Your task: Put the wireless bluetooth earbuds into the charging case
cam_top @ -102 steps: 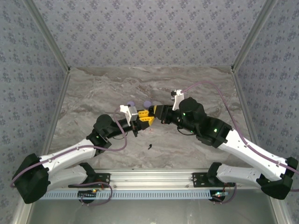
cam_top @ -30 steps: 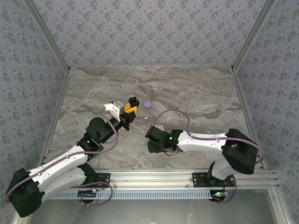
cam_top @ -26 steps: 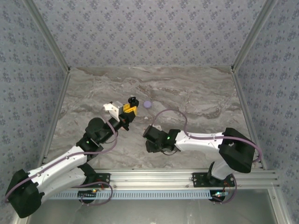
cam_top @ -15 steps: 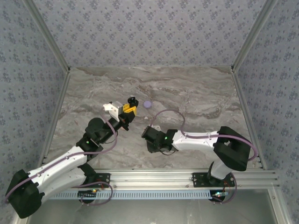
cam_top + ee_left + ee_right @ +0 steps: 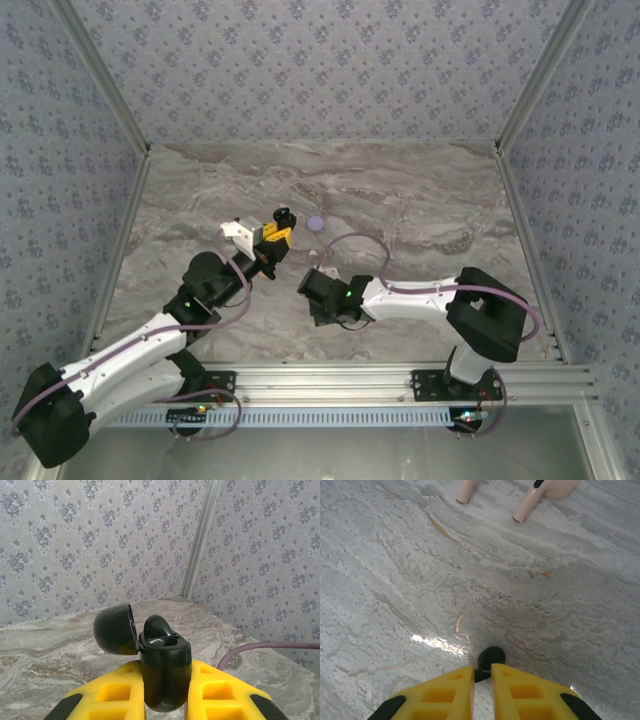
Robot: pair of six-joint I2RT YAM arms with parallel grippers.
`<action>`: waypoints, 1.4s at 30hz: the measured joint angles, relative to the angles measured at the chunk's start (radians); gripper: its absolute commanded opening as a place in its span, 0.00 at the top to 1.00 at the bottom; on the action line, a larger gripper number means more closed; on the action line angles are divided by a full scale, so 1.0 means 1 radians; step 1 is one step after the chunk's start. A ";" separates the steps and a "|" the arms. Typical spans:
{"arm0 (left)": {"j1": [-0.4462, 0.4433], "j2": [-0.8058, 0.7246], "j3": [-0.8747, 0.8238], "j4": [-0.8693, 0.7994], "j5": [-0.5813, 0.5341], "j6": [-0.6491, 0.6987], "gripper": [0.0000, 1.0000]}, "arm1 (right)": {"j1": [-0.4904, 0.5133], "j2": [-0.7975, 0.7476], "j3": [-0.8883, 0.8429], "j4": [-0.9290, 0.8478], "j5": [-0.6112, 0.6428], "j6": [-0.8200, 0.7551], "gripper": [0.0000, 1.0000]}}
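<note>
The marbled worktop (image 5: pixel 420 200) spreads out ahead of me, with patterned walls (image 5: pixel 320 70) around it. My left arm (image 5: pixel 150 340) reaches forward toward the middle. My right arm (image 5: pixel 420 298) folds across low, so that its wrist lies about at the centre, near the left arm's wrist.

My left fingers (image 5: pixel 115 690) are clamped on the charging case (image 5: pixel 165 675), one yellow pad on each side, and hold it upright and clear of the worktop. The case is black and glossy. Its domed lid (image 5: pixel 114 629) is swung open and hangs off the hinge to the left in the wrist view. A rounded black shape rises from the back of the opening, and I cannot tell what it is.

My right fingers (image 5: pixel 445 690) point down at the worktop, drawn nearly together with a slim gap between them. A small lilac disc (image 5: pixel 316 224) lies on the worktop just beyond the case, apart from both arms.

A black earbud (image 5: pixel 491 657) lies on the worktop at my right fingertips, its round head just past them and its stem running back into the gap. I cannot tell whether I am pinching it. Two pinkish earbuds (image 5: pixel 525 507) lie farther off at the top edge of the right wrist view, with mostly their stems showing.
</note>
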 measured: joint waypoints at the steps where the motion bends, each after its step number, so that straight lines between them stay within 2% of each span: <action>1: 0.000 0.000 0.000 0.000 0.000 0.000 1.00 | 0.000 0.002 0.000 0.000 0.000 0.000 0.82; 42: 0.006 0.000 0.000 0.000 0.007 0.000 1.00 | 0.000 0.125 0.093 0.040 -0.001 -0.077 0.81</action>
